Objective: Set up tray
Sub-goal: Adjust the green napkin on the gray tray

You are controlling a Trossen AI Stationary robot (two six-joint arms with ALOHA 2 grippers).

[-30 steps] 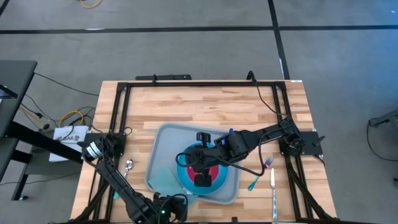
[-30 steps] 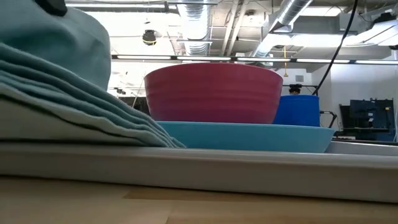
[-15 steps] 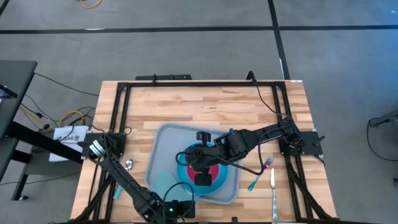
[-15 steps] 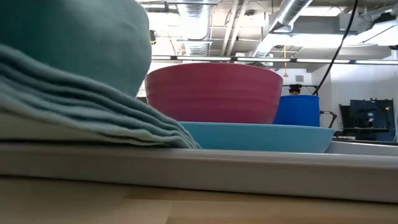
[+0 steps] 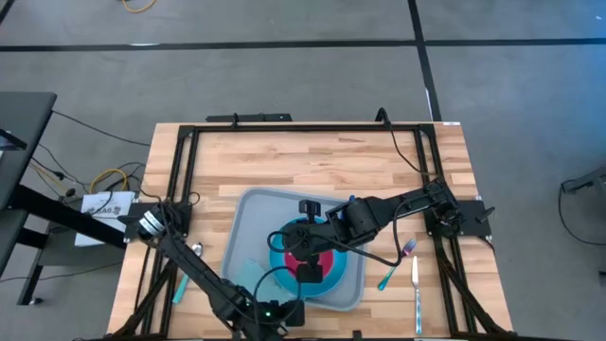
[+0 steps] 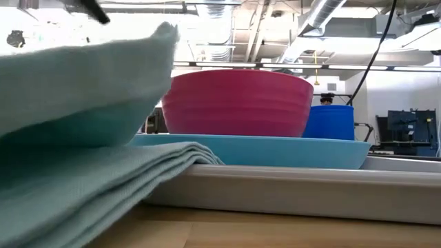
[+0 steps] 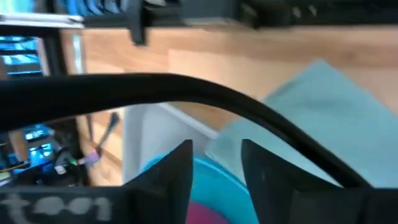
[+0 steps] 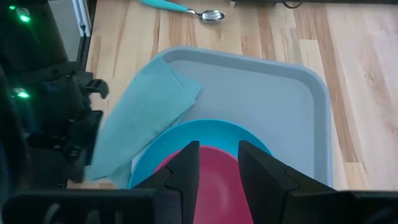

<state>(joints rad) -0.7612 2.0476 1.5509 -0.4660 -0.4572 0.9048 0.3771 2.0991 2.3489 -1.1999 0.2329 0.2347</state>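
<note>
Tray (image 5: 248,227) lay flat near the front middle of the bench (image 5: 312,166), carrying a blue plate (image 8: 180,140) with a red bowl (image 6: 236,102) on it and a teal napkin (image 8: 140,118) draped over its near rim. It looked like stiff, light, smooth plastic, probably slippery; the low raised rim seemed the best place to pinch it. The left gripper (image 7: 214,177) hovered at the bench's front edge beside the napkin, fingers parted and empty. The right gripper (image 8: 217,168) hung over the bowl, fingers apart, holding nothing.
</note>
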